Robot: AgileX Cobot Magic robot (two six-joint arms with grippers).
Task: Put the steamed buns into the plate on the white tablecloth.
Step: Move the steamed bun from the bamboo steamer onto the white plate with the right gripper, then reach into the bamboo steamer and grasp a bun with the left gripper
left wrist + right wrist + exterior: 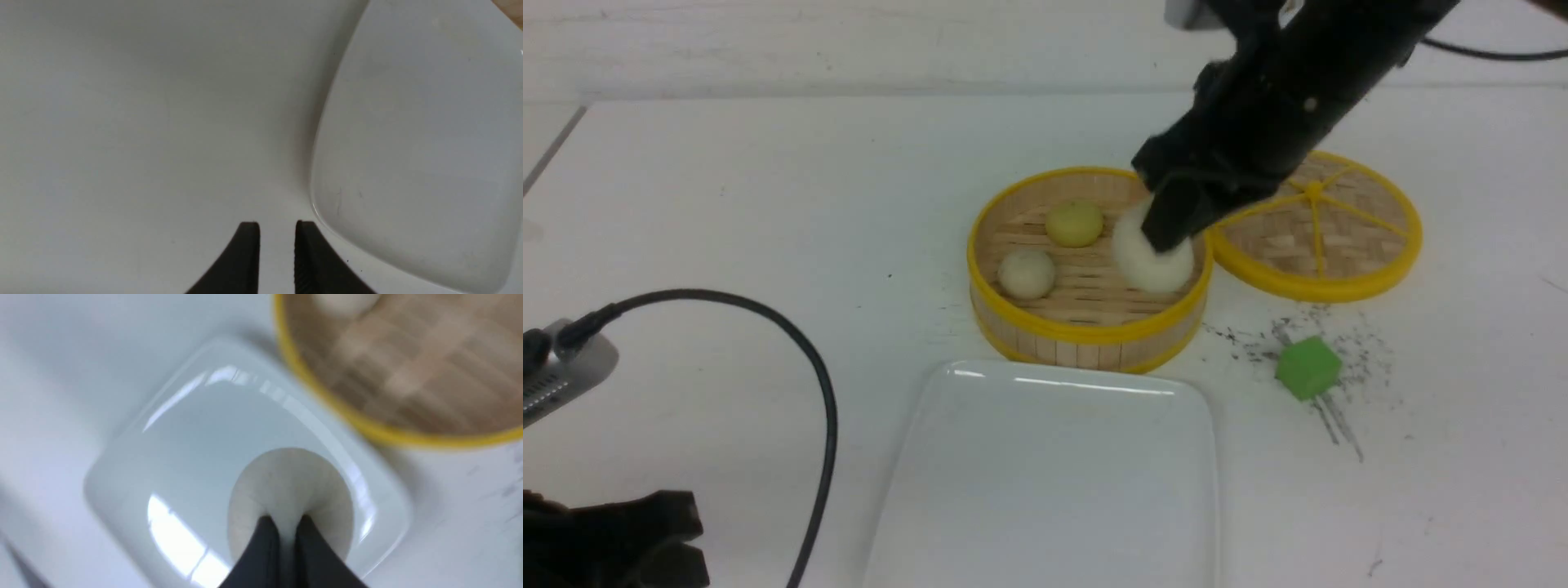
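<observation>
Right wrist view: right gripper (285, 520) clamped on off-white round dough bun (290, 477); glossy white rectangular plate (171, 449) lies lower, robot-ward and slightly left of the jaws.

The plate (1054, 490) looked glossy and smooth; the steamer basket (1086, 347) was slatted bamboo; the steamed buns (1027, 273) were matt.

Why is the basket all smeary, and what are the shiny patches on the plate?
Right wrist view: the basket is blurred, probably from motion; light glares off the plate. Front view: the right arm smears too, with thin glare on the plate's far rim. Left wrist view: soft shadow beside the plate.
</observation>
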